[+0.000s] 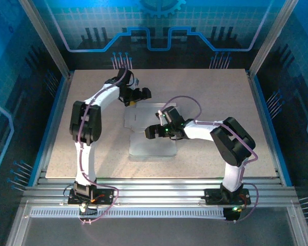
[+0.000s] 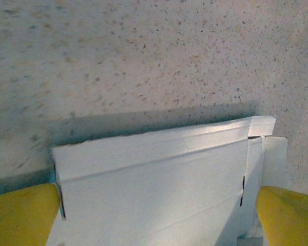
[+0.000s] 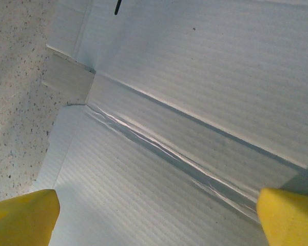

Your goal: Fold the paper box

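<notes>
Pale paper box (image 1: 150,148) beneath right gripper (image 1: 151,132)

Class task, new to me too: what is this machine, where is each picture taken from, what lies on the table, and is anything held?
Two robot arms are bolted at the near edge of a table. The wide picture looks down from above and behind them. The other two come from cameras on the wrists, and the yellow fingertips at the bottom corners are that arm's own. A creased paper box lies unfolded on the table. The left end effector and the right end effector are over it, both open, holding nothing.
</notes>
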